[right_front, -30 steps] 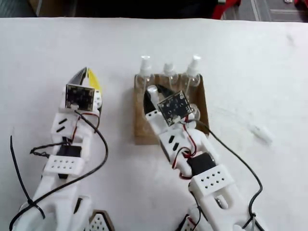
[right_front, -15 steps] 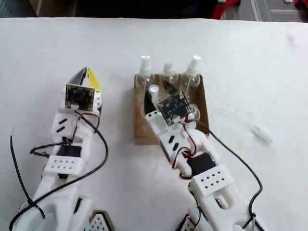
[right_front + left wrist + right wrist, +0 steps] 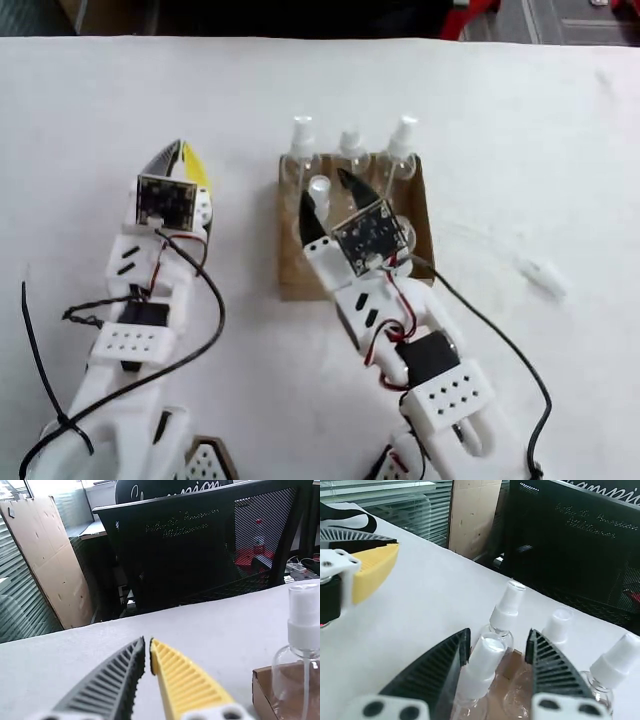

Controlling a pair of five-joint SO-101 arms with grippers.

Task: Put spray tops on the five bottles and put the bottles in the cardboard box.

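On the left, the left end effector is sitting over the bare worktop with its grey and yellow fingers pressed together on nothing, well apart from the cardboard box to its right. Inside the box, three bottles with spray tops are standing upright along the far wall: the back-left bottle, the back-middle bottle and the back-right bottle. Just in front of the back-left one, a fourth, the near bottle, is also standing upright in the box with its white top on. The right end effector is reaching into the box from the near side with its black fingers spread, one on each side of that bottle's top. From the right wrist view the pads seem to be flanking the bottle rather than pinching it, though I cannot tell whether one is brushing it. The relation that matters is this: the near bottle's long axis is running vertically, straight up between the spread fingers and directly ahead of the right wrist. The right arm is therefore by far the nearer one, and any withdrawal would probably need to go back and up so as not to tip the bottle. Farther right, a small white piece is lying alone on the worktop.
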